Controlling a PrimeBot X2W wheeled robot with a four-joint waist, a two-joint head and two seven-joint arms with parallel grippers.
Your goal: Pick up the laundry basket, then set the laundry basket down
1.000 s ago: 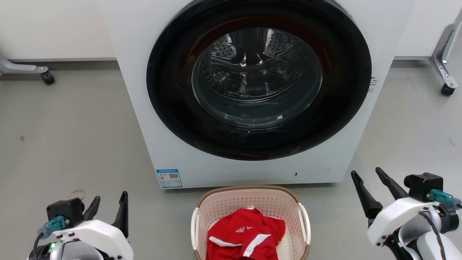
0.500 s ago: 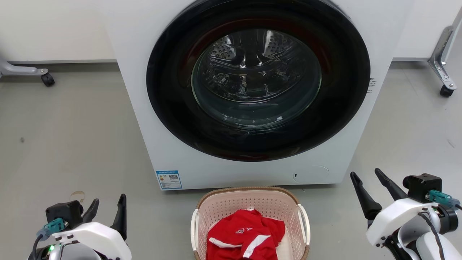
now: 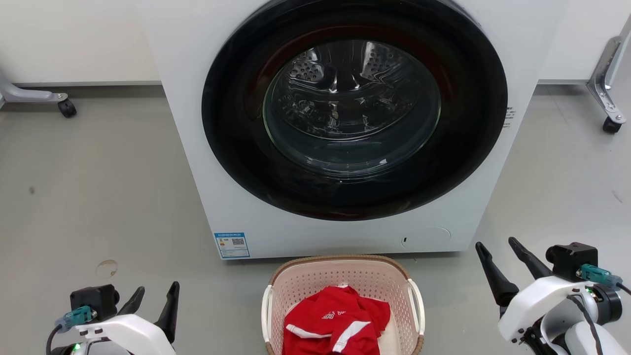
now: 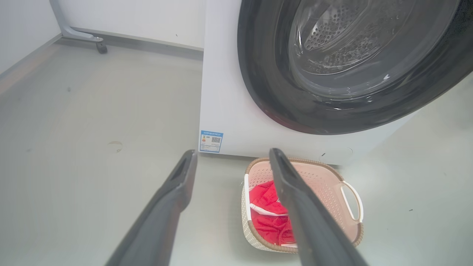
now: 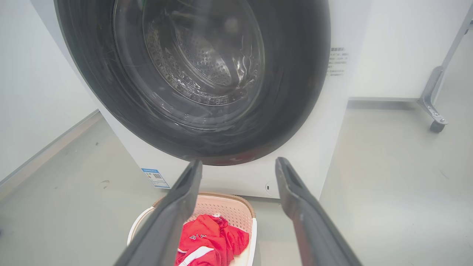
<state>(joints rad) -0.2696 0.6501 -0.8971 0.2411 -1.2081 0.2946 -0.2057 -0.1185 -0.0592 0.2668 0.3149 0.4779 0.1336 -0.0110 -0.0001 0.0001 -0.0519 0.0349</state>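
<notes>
The pale pink laundry basket (image 3: 340, 277) with a brown woven rim and white side handles stands on the floor right in front of the washing machine (image 3: 236, 217). A red and white garment (image 3: 335, 320) lies inside it. My left gripper (image 3: 154, 294) hovers open to the basket's left, well apart from it. My right gripper (image 3: 498, 246) hovers open to its right, also apart. The left wrist view has the basket (image 4: 332, 184) beyond my open left gripper (image 4: 231, 155). In the right wrist view the basket (image 5: 229, 207) sits below my open right gripper (image 5: 238, 164).
The washing machine's round dark door (image 3: 355, 108) is closed just behind the basket. Wheeled metal frame legs stand at the far left (image 3: 64, 106) and far right (image 3: 611, 123). Bare grey floor (image 3: 98, 197) lies on both sides.
Both grippers have sunk lower in the head view, the left one more and slightly rightward. The basket and the machine have stayed put.
</notes>
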